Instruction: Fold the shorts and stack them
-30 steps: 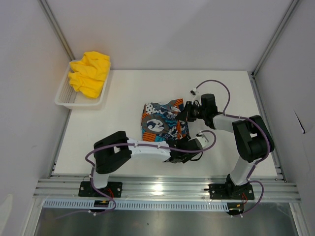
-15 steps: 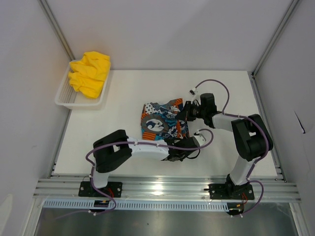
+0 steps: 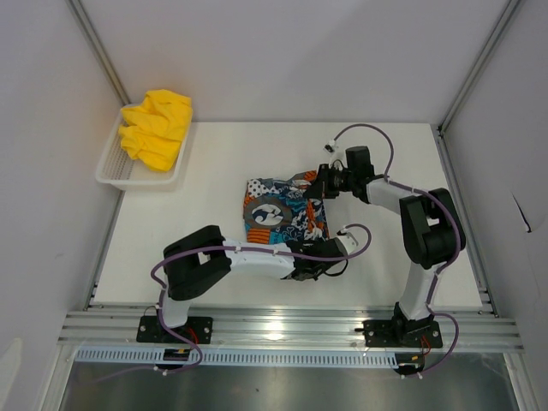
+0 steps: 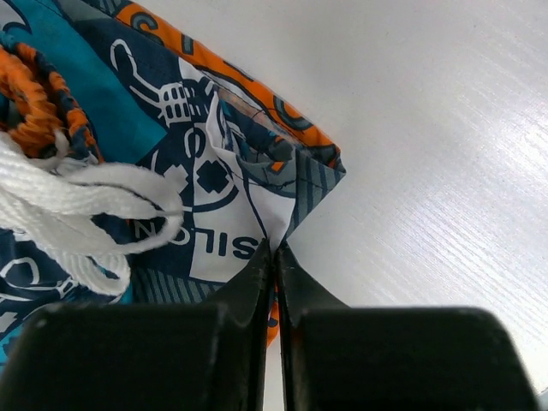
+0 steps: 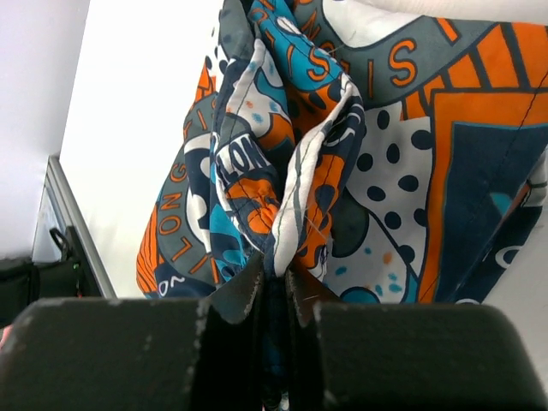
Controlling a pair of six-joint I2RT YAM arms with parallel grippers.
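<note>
The printed shorts (image 4: 184, 193) stretch ahead of my left claw (image 4: 275, 257), closed on their corner; my right claw (image 5: 274, 276), closed too, pinches the opposite edge.

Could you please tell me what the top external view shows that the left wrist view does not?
Only the top view shows the yellow shorts heaped in the white basket, and the right gripper at the far edge of the printed shorts. Only the left wrist view shows the white drawstring and the left gripper shut on a hem corner. Both show the printed shorts on the white table.
</note>
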